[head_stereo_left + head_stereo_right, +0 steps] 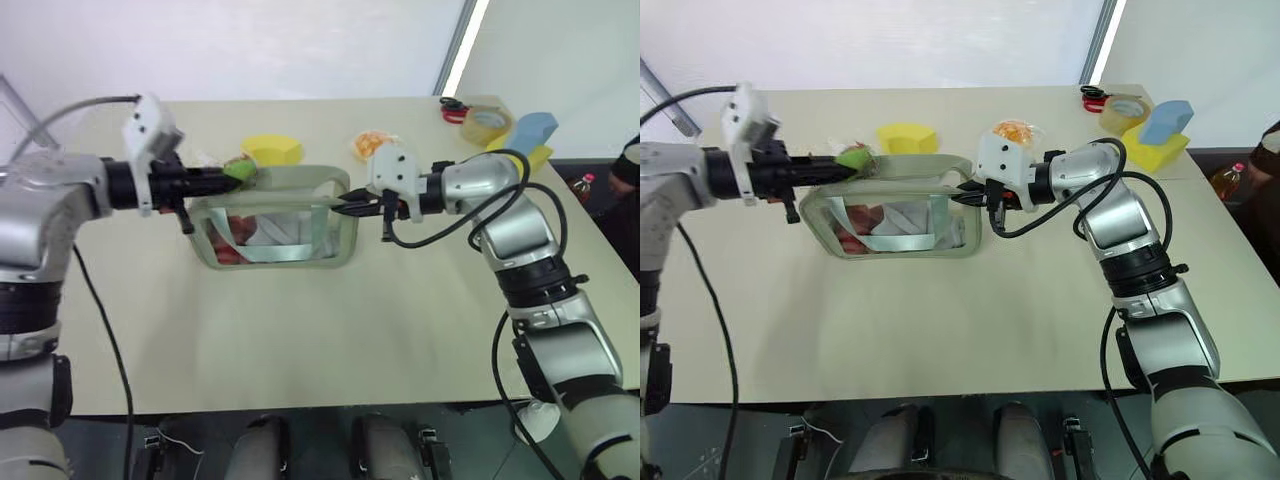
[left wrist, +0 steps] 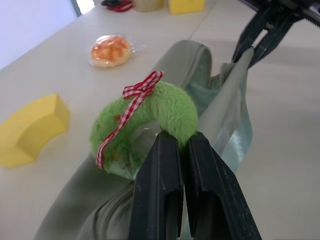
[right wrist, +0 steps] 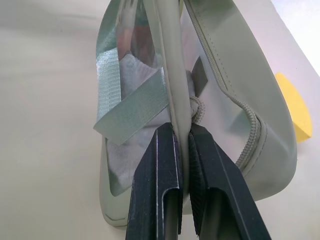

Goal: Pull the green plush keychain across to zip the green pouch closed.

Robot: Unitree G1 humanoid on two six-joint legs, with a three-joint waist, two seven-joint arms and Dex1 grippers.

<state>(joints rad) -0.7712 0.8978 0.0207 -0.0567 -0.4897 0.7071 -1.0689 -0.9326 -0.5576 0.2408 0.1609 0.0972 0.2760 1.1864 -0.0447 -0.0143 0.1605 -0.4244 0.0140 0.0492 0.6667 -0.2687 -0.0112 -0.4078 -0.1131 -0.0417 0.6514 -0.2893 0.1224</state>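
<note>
Meanwhile, left end effector (image 2: 181,145) pinching green plush keychain (image 2: 150,125), right end effector (image 3: 182,137) pinching green pouch (image 3: 240,75) (no legible writing).

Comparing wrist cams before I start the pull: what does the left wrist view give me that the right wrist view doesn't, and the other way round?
Left wrist view alone: the left claw shut on the green plush keychain with its red checked ribbon, and the orange-speckled packet on the table.

Right wrist view alone: the green pouch's clear window, pale strap and zipper teeth.

Both: the green pouch, the right claw shut on its edge, and the yellow foam block.
</note>
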